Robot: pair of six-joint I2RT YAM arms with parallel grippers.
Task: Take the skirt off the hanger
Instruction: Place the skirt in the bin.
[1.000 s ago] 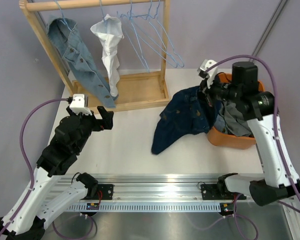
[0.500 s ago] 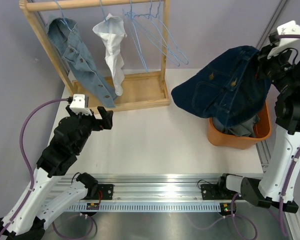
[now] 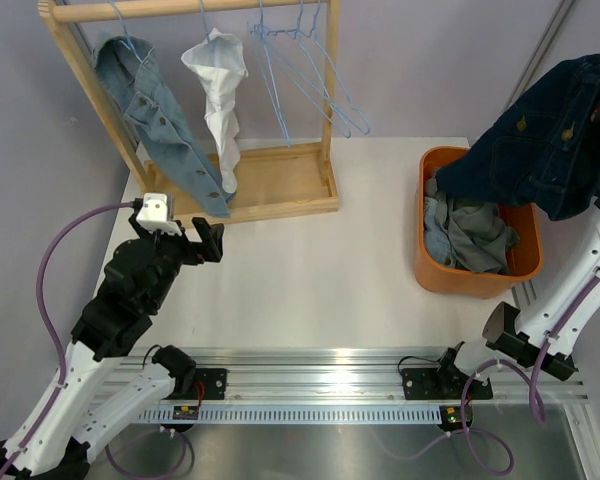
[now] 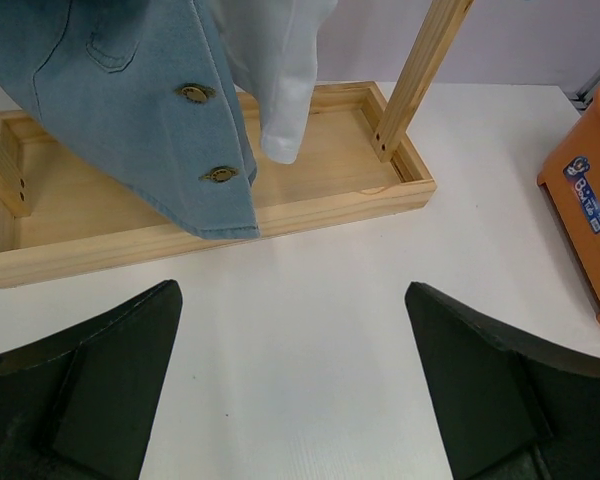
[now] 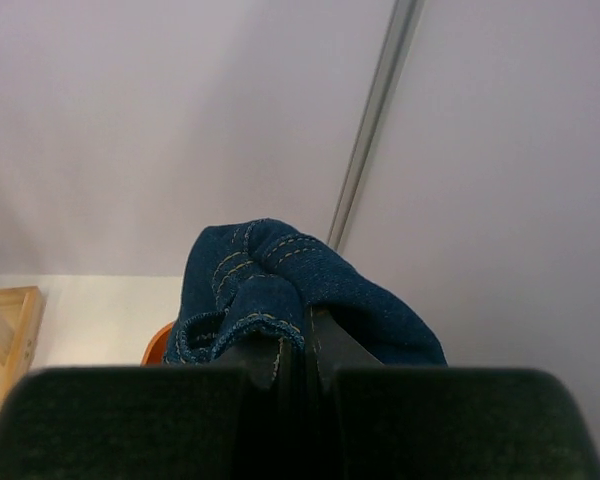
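While over orange bin, dk denim

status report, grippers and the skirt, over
Left gripper open, empty, near the rack. Right gripper shut on dark denim skirt, held high over orange bin. No hanger on it; nothing in the way.

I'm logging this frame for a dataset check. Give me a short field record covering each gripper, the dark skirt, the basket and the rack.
left gripper: open, empty, over the table near the rack
right gripper: shut on the skirt
skirt: dark denim, held high over the basket, no hanger visible in it
basket: orange, holds grey and blue clothes
rack: light denim garment, white garment, empty wire hangers
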